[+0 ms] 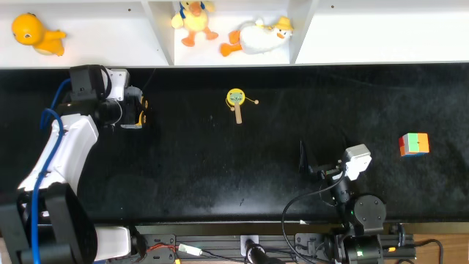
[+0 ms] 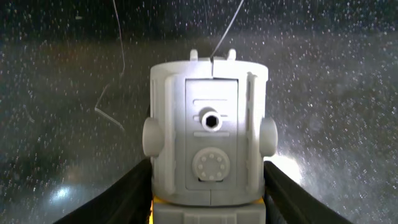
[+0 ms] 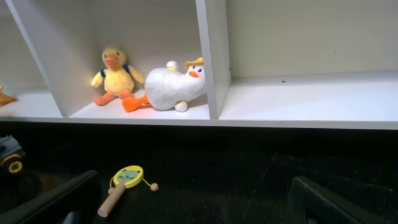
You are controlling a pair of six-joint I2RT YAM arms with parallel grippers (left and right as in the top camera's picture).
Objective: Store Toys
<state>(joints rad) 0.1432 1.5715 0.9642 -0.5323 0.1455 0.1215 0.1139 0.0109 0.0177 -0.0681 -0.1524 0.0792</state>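
White toy (image 2: pixel 209 134), underside cut off

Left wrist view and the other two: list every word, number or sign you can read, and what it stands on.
None can be read.
On the white toy: moulded ridges, a dotted disc and a round hole; no letters or digits.
On the toy drum: a green picture, too small to tell any print.
On the coloured cube: plain colour patches.
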